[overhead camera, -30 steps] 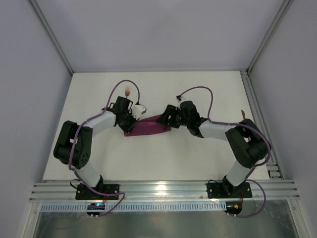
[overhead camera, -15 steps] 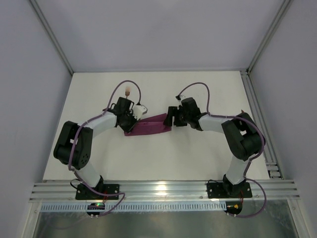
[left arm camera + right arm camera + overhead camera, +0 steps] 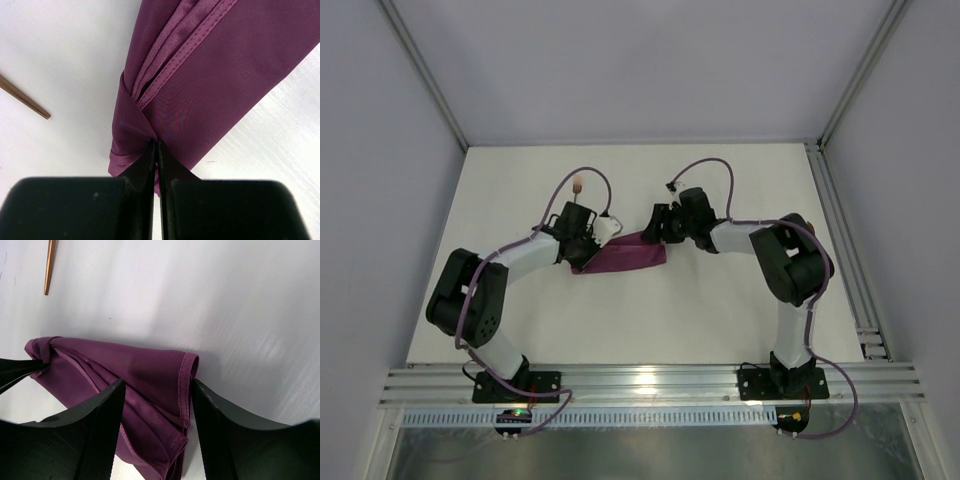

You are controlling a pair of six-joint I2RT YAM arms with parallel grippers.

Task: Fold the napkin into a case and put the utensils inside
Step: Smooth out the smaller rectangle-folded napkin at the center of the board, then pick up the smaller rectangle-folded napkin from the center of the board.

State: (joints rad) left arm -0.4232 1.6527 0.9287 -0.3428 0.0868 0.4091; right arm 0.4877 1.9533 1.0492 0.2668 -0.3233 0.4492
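Mid-table, the napkin lies folded into a long, narrow magenta band running left to right, its layered, stitched edges bunched at the left end. There the left gripper has its jaws pressed together on a tuck of cloth. At the band's right end the right gripper hangs with jaws spread wide on either side of the hemmed corner, holding nothing. Beyond the napkin, apart from it, a thin copper utensil rests on the white surface.
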